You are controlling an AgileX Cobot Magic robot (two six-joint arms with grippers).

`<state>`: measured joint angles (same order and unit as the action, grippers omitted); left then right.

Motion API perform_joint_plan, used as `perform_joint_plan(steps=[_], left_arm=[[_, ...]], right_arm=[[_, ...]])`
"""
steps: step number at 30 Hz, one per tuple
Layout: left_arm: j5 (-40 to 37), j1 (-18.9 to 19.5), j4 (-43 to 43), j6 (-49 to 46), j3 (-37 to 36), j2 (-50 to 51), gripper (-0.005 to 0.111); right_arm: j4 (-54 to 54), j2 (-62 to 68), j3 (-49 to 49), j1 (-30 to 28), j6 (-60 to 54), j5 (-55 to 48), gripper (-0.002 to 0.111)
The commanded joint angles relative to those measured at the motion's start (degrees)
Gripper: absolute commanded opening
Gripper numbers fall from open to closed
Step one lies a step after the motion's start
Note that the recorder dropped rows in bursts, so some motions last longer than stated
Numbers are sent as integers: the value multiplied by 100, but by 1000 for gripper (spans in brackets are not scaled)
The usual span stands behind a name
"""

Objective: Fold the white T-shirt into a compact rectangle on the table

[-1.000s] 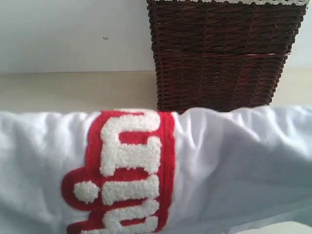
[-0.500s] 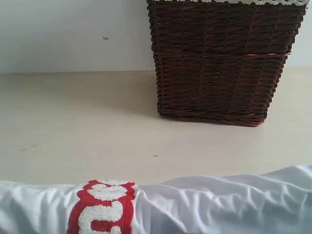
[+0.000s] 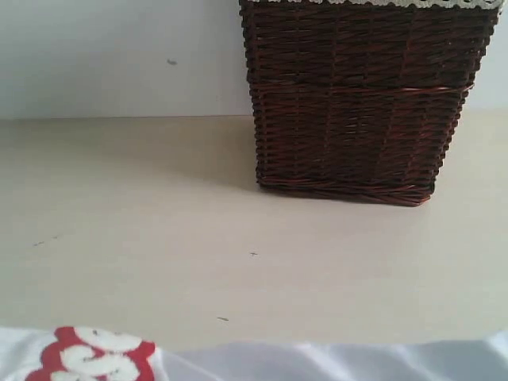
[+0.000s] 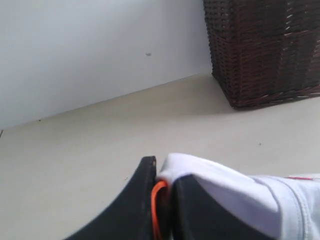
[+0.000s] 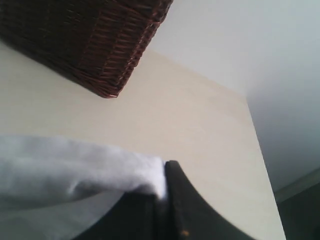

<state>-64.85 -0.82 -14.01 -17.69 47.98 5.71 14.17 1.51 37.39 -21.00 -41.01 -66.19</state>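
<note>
Because the left pincer (image 4: 161, 174) and the right pincer (image 5: 161, 192) each have their jaws closed down on an edge of the white T-shirt (image 3: 317, 361), the cloth is drawn into a band between them instead of lying loose. At the left pincer a fold of white fabric is nipped between the two dark fingers. At the right pincer a bunched corner of cloth sits tight in the jaws, with no gap showing. A hold at both ends looks meant to keep one edge straight, so that a fold can be laid down squarely.

The shirt's long axis, as it is held, runs from one pincer across to the other. The red-outlined fuzzy lettering (image 3: 95, 357) lies toward the left pincer's end of that span, and plain white cloth runs on toward the right pincer. Only the upper edge of the garment shows in the exterior view, so whether the rest lies on the tabletop (image 3: 159, 222) or hangs off its near side cannot be told.

Beyond both pincers the pale tabletop is bare apart from a basket and a few dark specks. The dark wicker basket (image 3: 357, 103) stands well apart from the cloth, on the far side of the pincers and more toward the right one.
</note>
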Motion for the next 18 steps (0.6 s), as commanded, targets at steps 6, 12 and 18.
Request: perform_joint_plan(steps=[6,12,18], left_arm=[[-511,659,-430,215,49,-571,0],[-511,709,-531,142,-537,-287,0],[448,709,-530,-449,-1409,854,0]], right_arm=[[-108,-151,86,-33,371,-377,0],[-548,-151,10,-33,371,53,0],[-529,-151,-583,-33,283,1491,0]])
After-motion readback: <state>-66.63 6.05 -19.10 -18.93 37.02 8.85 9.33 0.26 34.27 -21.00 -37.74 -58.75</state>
